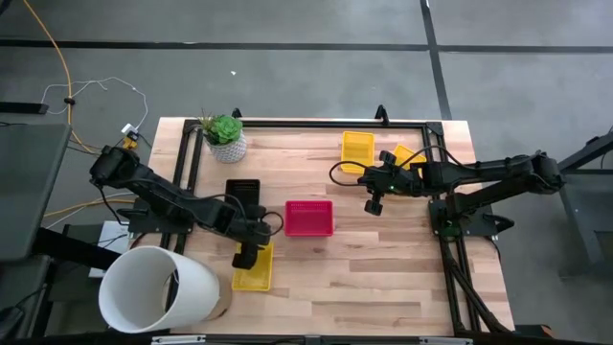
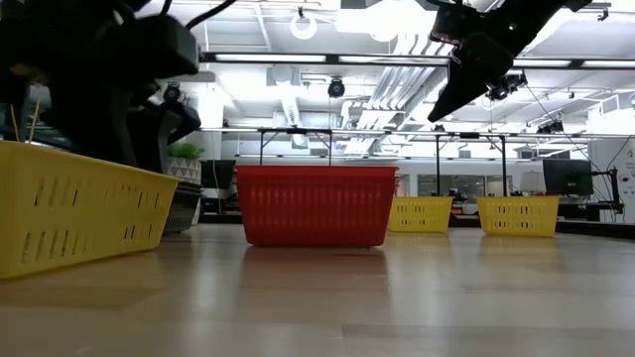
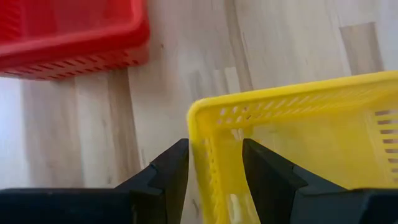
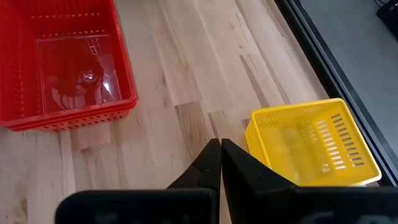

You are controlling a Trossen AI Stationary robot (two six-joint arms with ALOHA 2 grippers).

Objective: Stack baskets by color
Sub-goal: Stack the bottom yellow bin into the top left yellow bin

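Note:
A yellow basket (image 1: 257, 273) (image 2: 79, 208) rests on its base near the table's front left. My left gripper (image 1: 245, 257) (image 3: 214, 149) is open over its far end, one finger outside and one inside the wall (image 3: 214, 180) by a corner. A red basket (image 1: 309, 218) (image 4: 62, 62) sits mid-table and a black basket (image 1: 242, 190) behind my left gripper. Two more yellow baskets (image 1: 357, 149) (image 1: 410, 156) stand at the far right. My right gripper (image 1: 372, 205) (image 4: 221, 146) hangs shut and empty above the table between the red basket and those. My left gripper straddles the yellow basket's latticed end wall (image 3: 214, 180) close to a corner, slanting down from the table's left. The fingers (image 3: 171, 174) stand right beside the rim. I cannot tell whether they touch it. The basket sits on the table.
A large white bucket (image 1: 158, 287) lies at the front left corner, close to the left arm. A potted green plant (image 1: 226, 137) stands at the far left. A black frame rail (image 1: 316, 125) runs along the far edge and the sides.

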